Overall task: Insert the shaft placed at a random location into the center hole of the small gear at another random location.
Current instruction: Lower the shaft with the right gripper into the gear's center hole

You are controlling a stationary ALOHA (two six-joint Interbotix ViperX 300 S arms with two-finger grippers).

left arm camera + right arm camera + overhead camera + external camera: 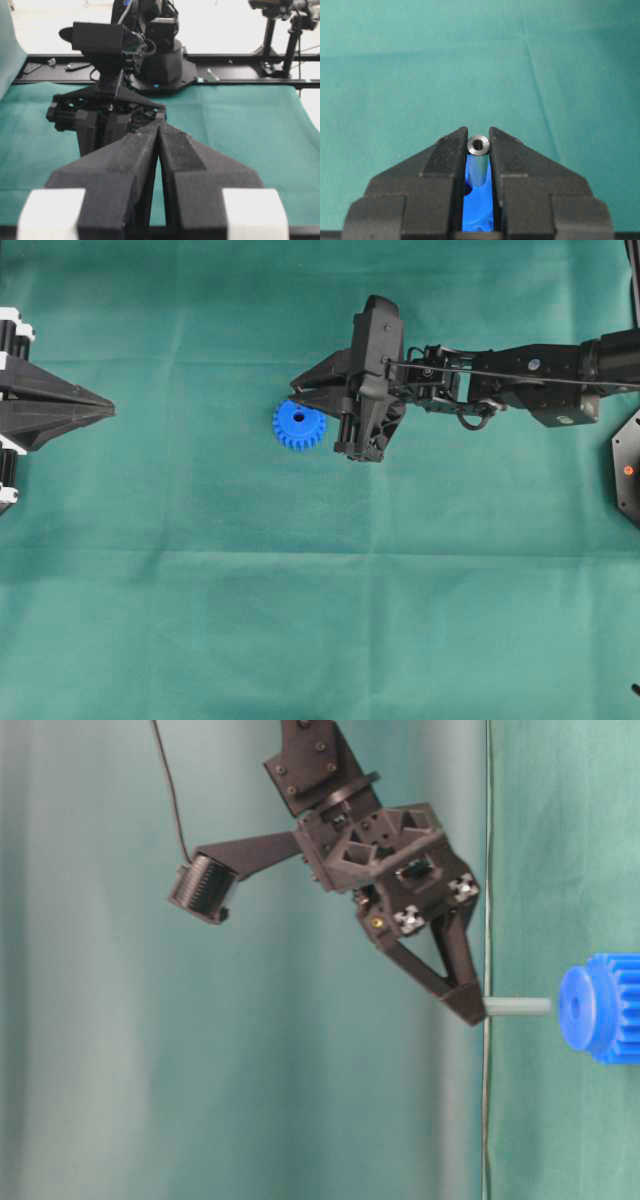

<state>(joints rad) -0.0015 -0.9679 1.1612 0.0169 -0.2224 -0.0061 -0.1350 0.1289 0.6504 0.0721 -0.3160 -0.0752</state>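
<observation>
Shaft (478,162) pinched between the closed fingers of the right tool (478,150), end-on at the center of the wrist view, blue small gear (477,200) just below it. Needs the pin's free end lined up over the center hole (298,418) before lowering, no sideways drift. Slightly apart from the gear side-on, pin pointing at the hub. Reaches in from the right overhead, tilted down. Left tool (100,410) parked far left, shut on nothing.

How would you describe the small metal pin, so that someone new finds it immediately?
On the green cloth, find the black arm reaching in from the right. Its claw pinches the pin at its tips, just above the blue gear. It is the only shiny grey piece, short and tube-like.
</observation>
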